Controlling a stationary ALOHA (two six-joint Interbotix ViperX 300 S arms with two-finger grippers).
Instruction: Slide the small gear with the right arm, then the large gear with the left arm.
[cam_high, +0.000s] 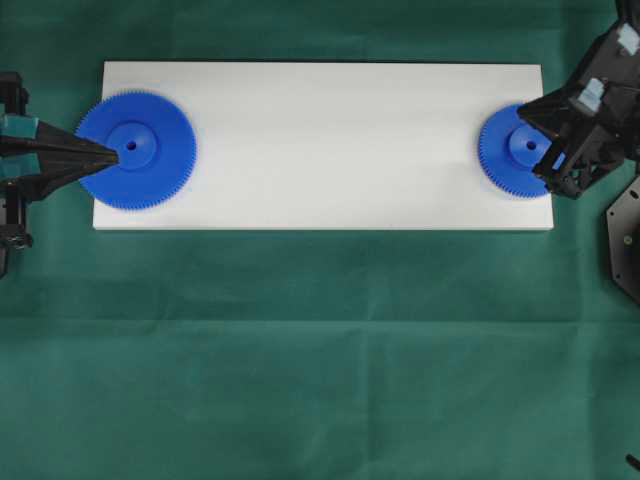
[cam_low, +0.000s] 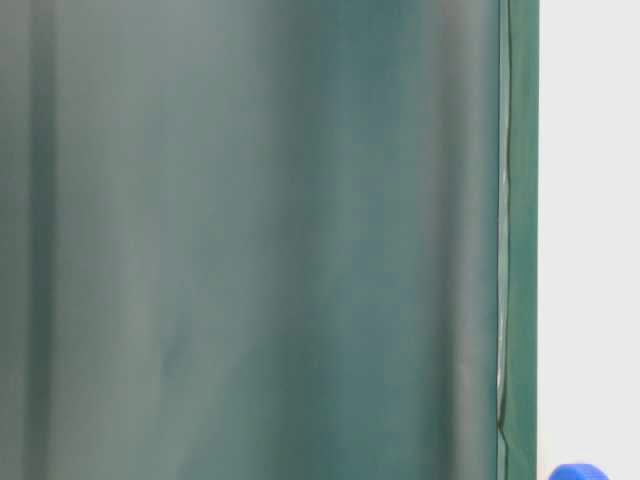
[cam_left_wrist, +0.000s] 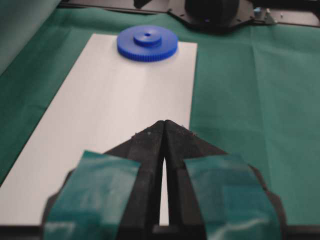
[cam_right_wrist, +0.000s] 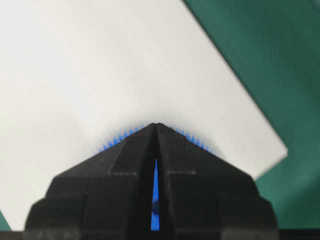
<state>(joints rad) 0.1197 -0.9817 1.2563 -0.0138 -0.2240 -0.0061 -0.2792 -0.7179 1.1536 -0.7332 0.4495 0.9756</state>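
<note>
The large gear (cam_high: 150, 165) lies flat at the left end of the white board (cam_high: 320, 150). My left gripper (cam_high: 113, 152) is shut, and its point rests over the gear just left of the hub. In the left wrist view that gear is out of frame. The small gear (cam_high: 505, 150) (cam_left_wrist: 147, 42) lies at the board's right end. My right gripper (cam_high: 521, 110) is shut and hangs over the gear's far rim. In the right wrist view blue teeth (cam_right_wrist: 112, 137) fringe the right gripper (cam_right_wrist: 156, 125), and blue shows through the slit between its fingers.
Green cloth (cam_high: 320, 350) surrounds the board on all sides. A black plate (cam_high: 625, 240) lies on the cloth beyond the board's right end. The white board (cam_low: 590, 200) and a sliver of a blue gear (cam_low: 578, 472) appear in the table-level view.
</note>
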